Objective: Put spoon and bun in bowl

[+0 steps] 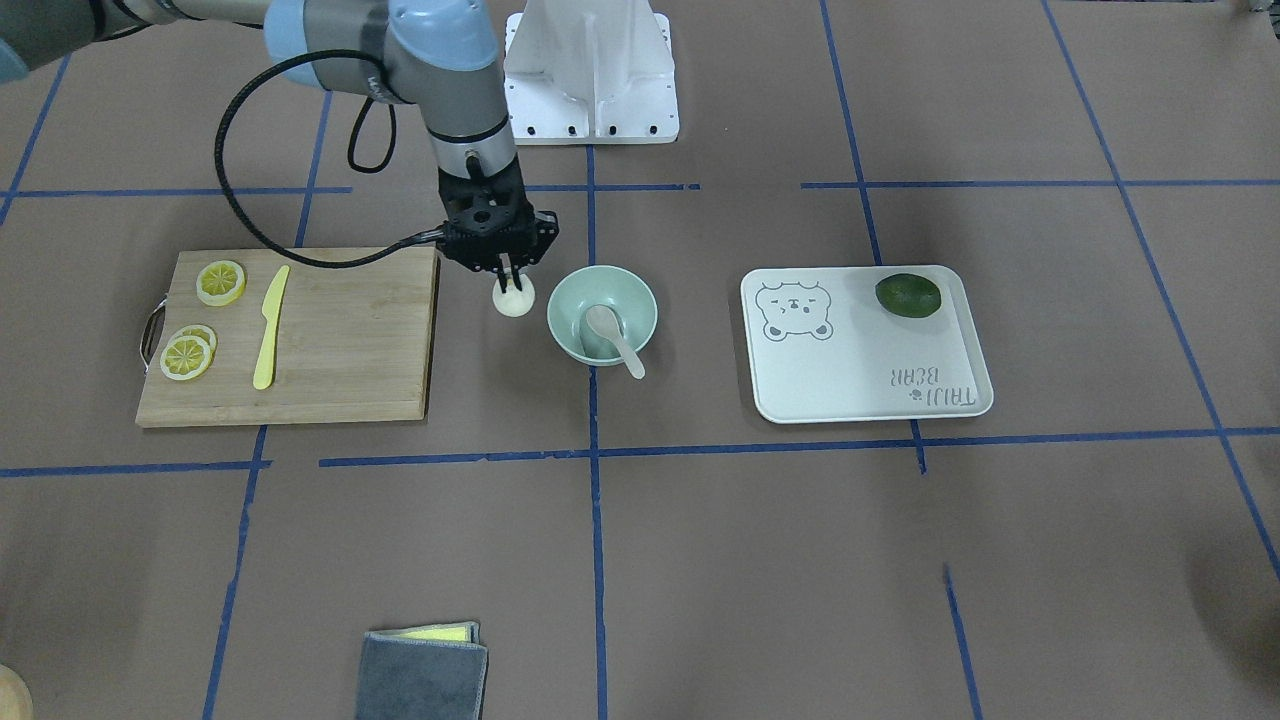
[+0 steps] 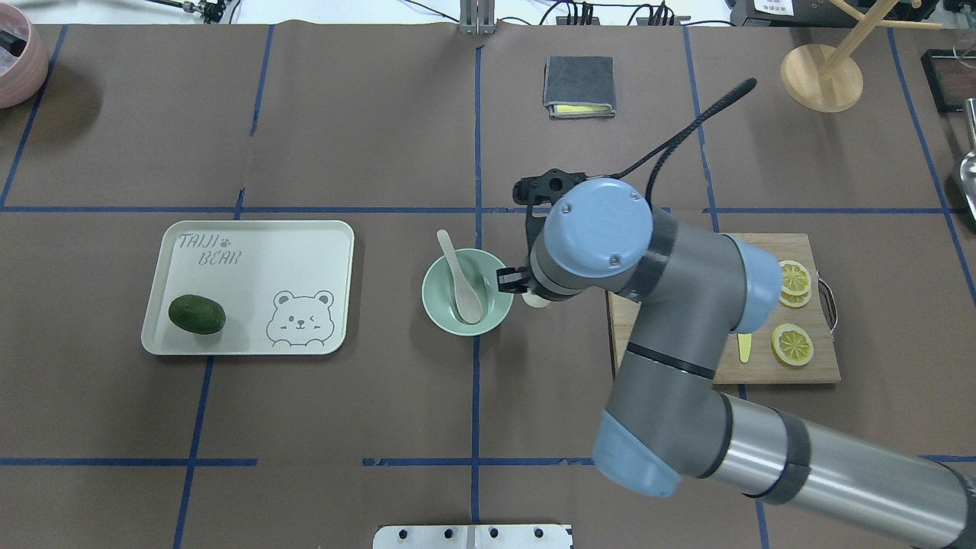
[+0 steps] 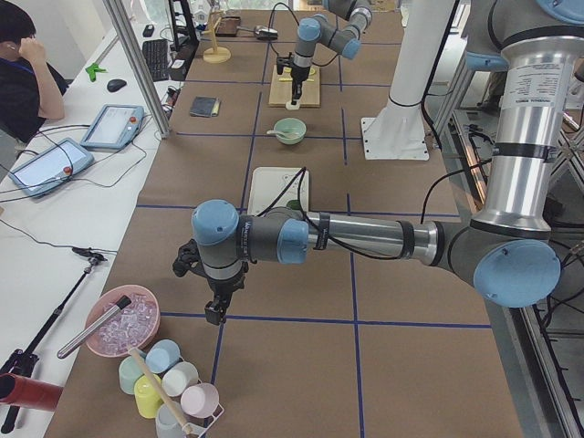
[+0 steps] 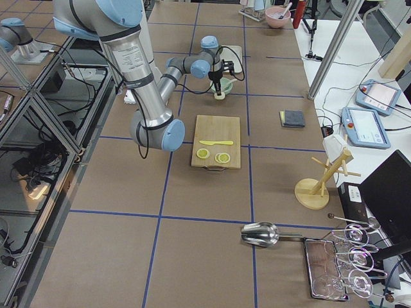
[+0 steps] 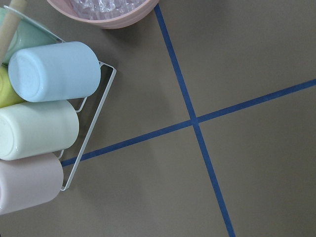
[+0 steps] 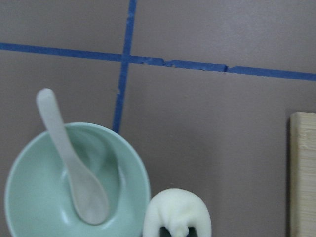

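Half done: the pale beige-white soup spoon rests in the round mint-green bowl, while the small white pleated steamed bun, pinched by the right gripper, is just outside the bowl's nine o'clock in the front-facing view; whether the left gripper is spread I cannot tell.

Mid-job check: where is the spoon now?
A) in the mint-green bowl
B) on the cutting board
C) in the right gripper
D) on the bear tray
A: the spoon rests with its scoop inside the bowl; the right gripper pinches the bun.
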Robot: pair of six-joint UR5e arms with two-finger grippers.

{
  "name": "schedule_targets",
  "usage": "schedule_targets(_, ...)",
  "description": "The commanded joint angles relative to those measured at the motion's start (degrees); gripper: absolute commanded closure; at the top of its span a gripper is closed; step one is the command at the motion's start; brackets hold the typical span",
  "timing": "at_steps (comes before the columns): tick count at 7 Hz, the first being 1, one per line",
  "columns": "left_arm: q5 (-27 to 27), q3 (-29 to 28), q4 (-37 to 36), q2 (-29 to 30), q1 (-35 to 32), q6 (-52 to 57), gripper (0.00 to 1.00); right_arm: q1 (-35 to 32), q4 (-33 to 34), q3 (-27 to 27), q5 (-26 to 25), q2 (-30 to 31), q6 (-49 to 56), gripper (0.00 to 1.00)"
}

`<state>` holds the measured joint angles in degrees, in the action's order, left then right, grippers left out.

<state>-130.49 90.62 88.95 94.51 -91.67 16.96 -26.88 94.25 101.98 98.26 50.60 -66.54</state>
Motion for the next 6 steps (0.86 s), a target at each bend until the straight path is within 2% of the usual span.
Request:
schedule_targets(1, 0.0, 0.1, 0.0, 0.0, 0.0, 0.0, 0.0, 3.3, 1.7, -13.6, -5.2, -12.6, -4.8, 1.0)
schedule_targets(2, 0.0, 0.1, 0.0, 0.0, 0.0, 0.0, 0.0, 4.6, 1.7, -15.1, -6.0, -12.4, -4.8, 1.0)
schedule_targets(3, 0.0, 0.2, 0.0, 0.0, 0.0, 0.0, 0.0, 4.7, 1.6, -15.2, -6.2, -11.6, -4.8, 0.31)
schedule_targets(4, 0.0, 0.2, 0.0, 0.0, -0.1, 0.0, 0.0, 4.8, 1.6, -15.2, -6.7, -11.7, -4.7, 0.0)
schedule_targets(6, 0.1, -0.1, 0.0, -0.1, 0.0, 0.0, 0.0, 4.3, 1.6, -13.7, -6.3, -11.4, -3.4, 0.0)
